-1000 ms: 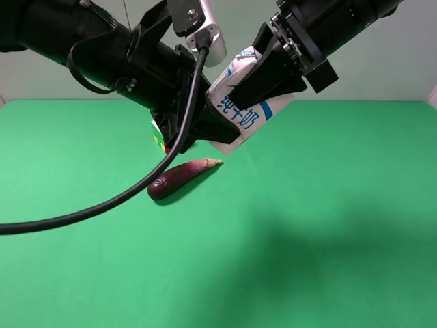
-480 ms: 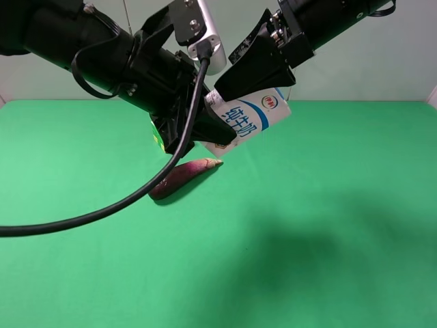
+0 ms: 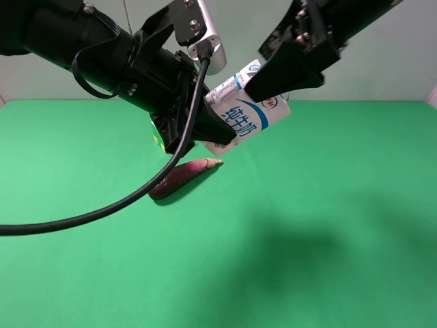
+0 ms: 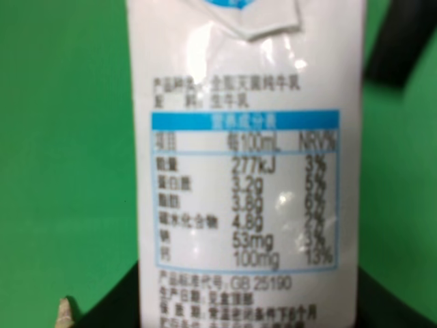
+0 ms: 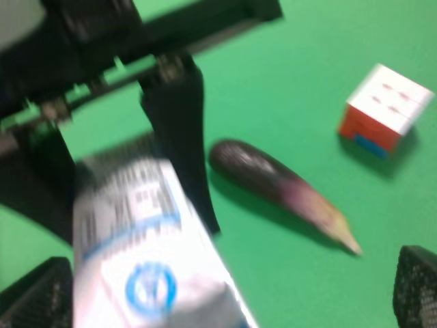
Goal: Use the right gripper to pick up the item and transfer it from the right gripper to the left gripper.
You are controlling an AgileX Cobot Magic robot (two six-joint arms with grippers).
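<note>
Left tool point(image 3: 217, 127) grips white, blue-printed carton point(image 3: 247, 115).

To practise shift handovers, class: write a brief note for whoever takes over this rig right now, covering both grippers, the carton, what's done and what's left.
Left gripper: shut on the carton, held above the green table.
Right gripper: open, fingers either side of the carton, not gripping.
Eggplant and puzzle cube lie on the table.
Done: pickup and handover, it seems. Left: likely only backing the right gripper clear.
</note>
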